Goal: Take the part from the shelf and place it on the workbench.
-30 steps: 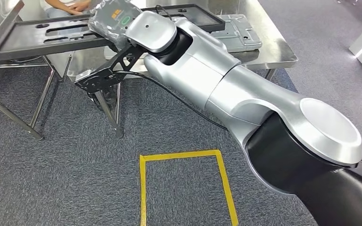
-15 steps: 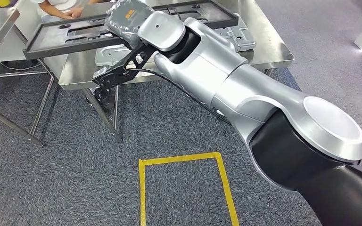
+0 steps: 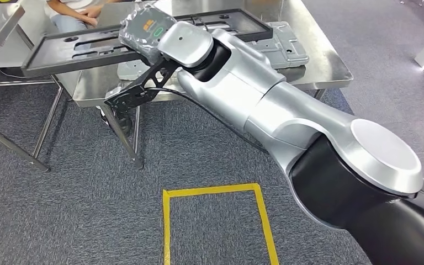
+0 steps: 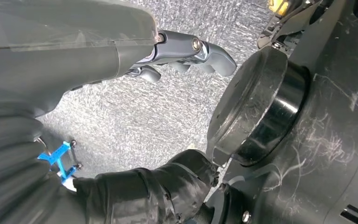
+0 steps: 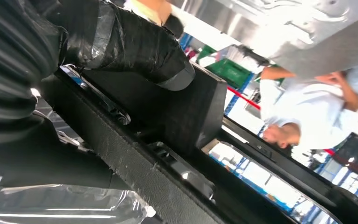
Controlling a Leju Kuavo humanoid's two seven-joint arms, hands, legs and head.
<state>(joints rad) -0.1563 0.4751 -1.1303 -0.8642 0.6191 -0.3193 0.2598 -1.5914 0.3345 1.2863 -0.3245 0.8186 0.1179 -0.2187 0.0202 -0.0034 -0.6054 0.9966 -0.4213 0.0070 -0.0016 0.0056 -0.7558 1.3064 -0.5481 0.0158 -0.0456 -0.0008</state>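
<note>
- Black frame part (image 3: 88, 47) hangs over the steel workbench (image 3: 320, 61), held by the right hand (image 3: 143, 30).
- Left hand (image 4: 182, 51) hangs with fingers apart, holding nothing.

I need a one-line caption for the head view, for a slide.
The right hand holds a long black frame part over the steel workbench, where a grey plate lies.

right robot hand (image 3: 143, 27) wrapped in plastic — grip on black frame part (image 3: 72, 47) hidden; seated person (image 3: 74, 11) cut off at top edge.
</note>
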